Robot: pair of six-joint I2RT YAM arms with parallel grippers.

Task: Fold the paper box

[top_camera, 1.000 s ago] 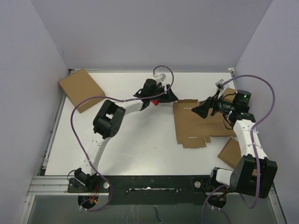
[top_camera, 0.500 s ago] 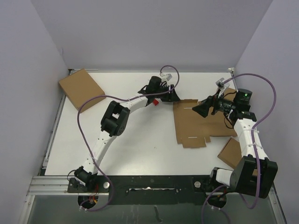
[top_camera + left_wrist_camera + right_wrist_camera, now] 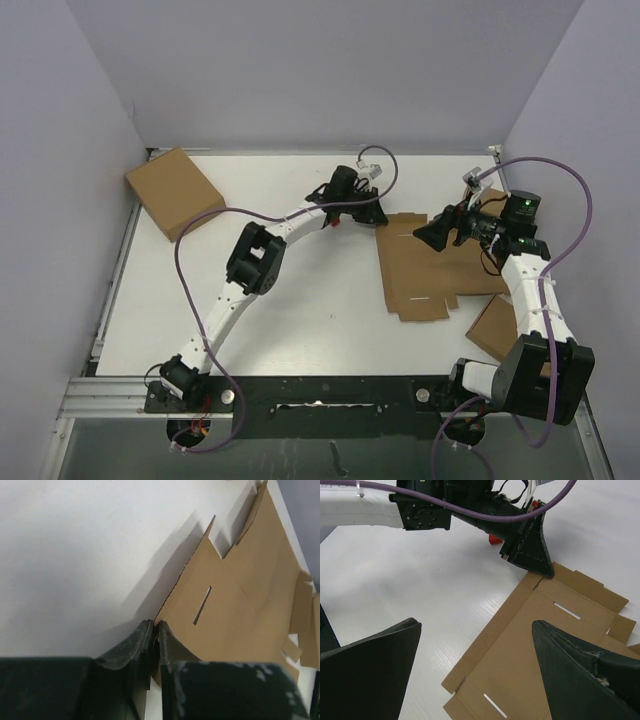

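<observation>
Far right of paper box [image 3: 425,275] beneath right gripper [image 3: 420,237].

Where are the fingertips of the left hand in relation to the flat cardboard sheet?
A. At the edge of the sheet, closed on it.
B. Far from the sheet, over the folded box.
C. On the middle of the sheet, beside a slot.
A: in the left wrist view the left hand has its fingers closed on the edge of the flat cardboard sheet.

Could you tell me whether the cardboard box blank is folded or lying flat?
Unfolded: the box blank lies spread open on the table, flaps out, no walls raised.
</observation>
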